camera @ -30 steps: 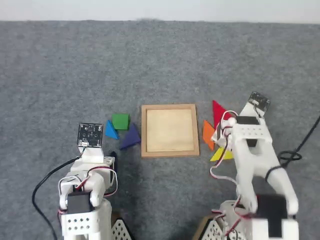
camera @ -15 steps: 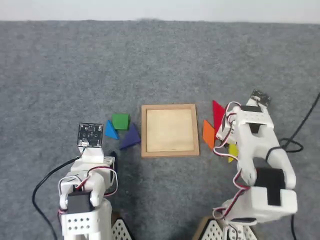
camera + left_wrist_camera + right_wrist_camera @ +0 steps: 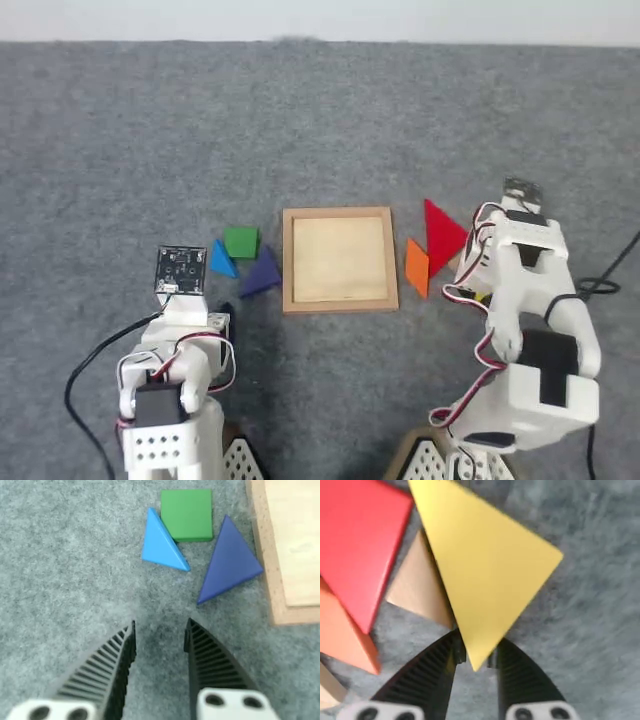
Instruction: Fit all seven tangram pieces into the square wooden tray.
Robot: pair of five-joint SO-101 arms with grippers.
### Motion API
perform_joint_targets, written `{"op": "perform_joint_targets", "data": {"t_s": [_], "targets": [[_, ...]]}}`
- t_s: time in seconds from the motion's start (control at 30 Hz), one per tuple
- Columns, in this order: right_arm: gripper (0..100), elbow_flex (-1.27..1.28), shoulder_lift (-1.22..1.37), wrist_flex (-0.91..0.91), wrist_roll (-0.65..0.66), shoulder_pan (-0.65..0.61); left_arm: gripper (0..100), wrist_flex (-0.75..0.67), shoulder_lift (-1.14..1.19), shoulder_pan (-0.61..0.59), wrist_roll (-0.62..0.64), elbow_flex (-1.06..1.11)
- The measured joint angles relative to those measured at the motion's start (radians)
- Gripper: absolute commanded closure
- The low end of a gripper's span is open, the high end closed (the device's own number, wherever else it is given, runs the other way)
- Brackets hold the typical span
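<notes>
From the high view, the square wooden tray [image 3: 289, 262] sits mid-table on the grey carpet [image 3: 320, 120] with nothing in it, so we're basically at zero of seven. Beside its one edge lie a green square block [image 3: 240, 242], a light blue triangle [image 3: 221, 261] and a dark blue triangle [image 3: 263, 272]. Off the opposite edge are a red triangle [image 3: 441, 234] and an orange piece [image 3: 417, 267].

Left wrist view: the left gripper [image 3: 159, 628] hangs over bare carpet near those three, jaws apart, nothing between them.

Right wrist view: the right gripper [image 3: 475, 652] has its jaws narrowed onto one corner of a yellow triangle [image 3: 485, 575], and we'd say it's pinching it. A tan wooden piece [image 3: 420, 592] lies right beside it. We reckon yellow goes in first, with six more after.
</notes>
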Motion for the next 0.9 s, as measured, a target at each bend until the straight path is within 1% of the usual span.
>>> {"op": "perform_joint_targets", "data": {"t_s": [0.07,0.17,0.27,0.37,0.47,0.53,0.63,0.73,0.9], "targets": [[98.8,-0.006,-0.012,0.006,0.028,0.02,85,0.0,0.0,0.0,0.0,0.0],[93.8,-0.011,-0.043,0.032,0.087,0.025,85,0.0,0.0,0.0,0.0,0.0],[88.3,-0.012,-0.109,0.064,0.144,0.074,85,0.0,0.0,0.0,0.0,0.0],[85.4,-0.038,-0.183,0.086,0.181,0.117,85,0.0,0.0,0.0,0.0,0.0],[84.6,-0.106,-0.222,0.132,0.193,0.114,85,0.0,0.0,0.0,0.0,0.0],[84.5,-0.166,-0.222,0.155,0.196,0.083,85,0.0,0.0,0.0,0.0,0.0],[79.2,-0.278,-0.169,0.192,0.204,0.011,85,0.0,0.0,0.0,0.0,0.0],[72.3,-0.384,-0.038,0.233,0.278,-0.048,85,0.0,0.0,0.0,0.0,0.0],[70.9,-0.446,0.17,0.247,0.388,-0.057,85,0.0,0.0,0.0,0.0,0.0]]}}
